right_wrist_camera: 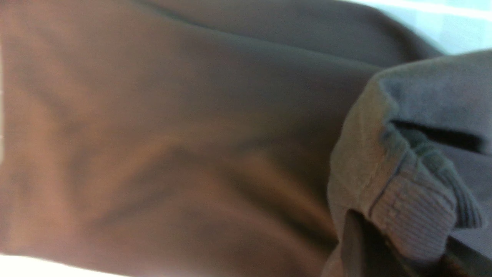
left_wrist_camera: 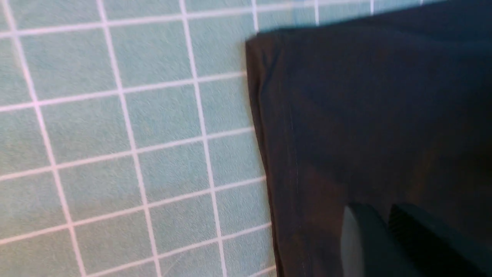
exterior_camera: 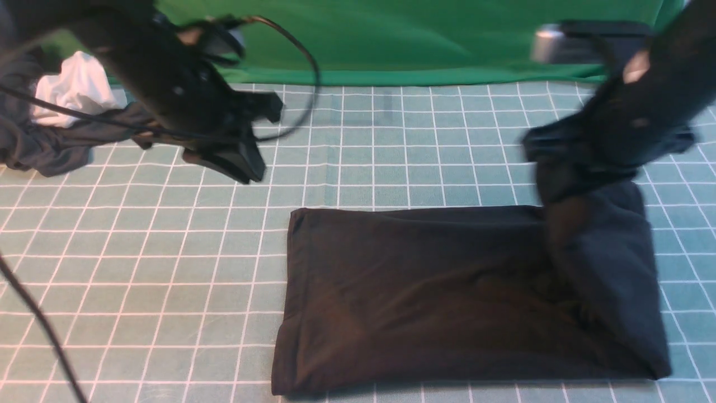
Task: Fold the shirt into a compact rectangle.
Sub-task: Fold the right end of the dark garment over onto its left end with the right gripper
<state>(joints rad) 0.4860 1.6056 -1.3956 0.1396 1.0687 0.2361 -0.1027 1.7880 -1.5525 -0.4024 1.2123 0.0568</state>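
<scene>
Shirt, black, long-sleeved: your current item, lying on the gridded table, centre to right of the front view.

- Right gripper: jaws closed on a ribbed edge of the shirt, likely a cuff or collar band; your right wrist view shows that knit trim bunched against the finger. From the front, the cloth rises in a fold from the shirt's right end up to the jaws.
- Left gripper: raised above the table, beyond the shirt's far left corner and apart from it. Jaws: nearly shut, though the front view is blurred and the left wrist view shows only two dark finger shapes over cloth. Nothing visible between them.
- Shirt body: already reduced to a broad rectangle, left edge straight, surface mostly flat with soft creases.
- Done, by your reckoning: sleeves and sides appear tucked in.
- Left, by your reckoning: carry the lifted right end across to the left, lay it down, smooth, release. Possibly one further fold.
- Other stock: dark grey garment with white cloth, far left, well apart.
</scene>
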